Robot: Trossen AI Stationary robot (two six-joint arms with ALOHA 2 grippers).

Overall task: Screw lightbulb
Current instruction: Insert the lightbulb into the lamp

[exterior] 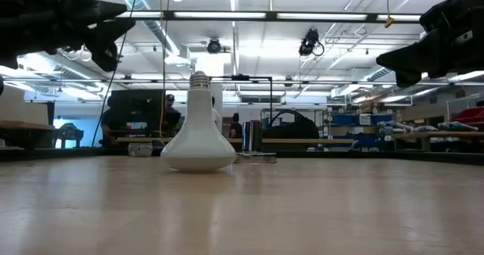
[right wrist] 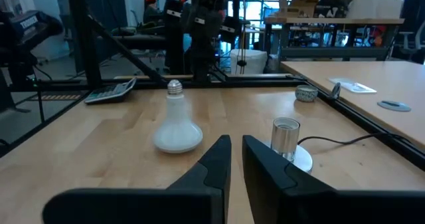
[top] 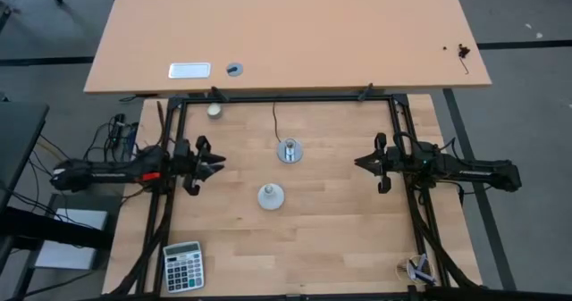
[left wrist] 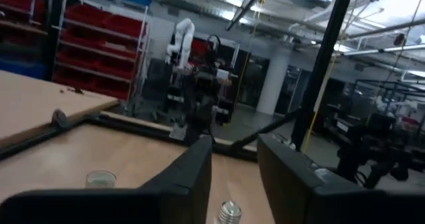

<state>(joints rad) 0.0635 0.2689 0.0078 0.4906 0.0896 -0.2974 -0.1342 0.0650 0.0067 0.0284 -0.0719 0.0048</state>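
Matt white lightbulb (right wrist: pixel 176 129) with ribbed metal screw base rests on pale, smooth wood-grain table (top: pixel 340 221)

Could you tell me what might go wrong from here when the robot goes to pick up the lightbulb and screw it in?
1. The lightbulb stands dome-down with its screw base up, so a sideways nudge from either hand may tip or roll it.
2. The socket is a small disc that looks unfastened, on a thin cord; it may turn or slide during threading.
3. The left hand and right hand are apart at the sides; both reaching to the centre could collide.
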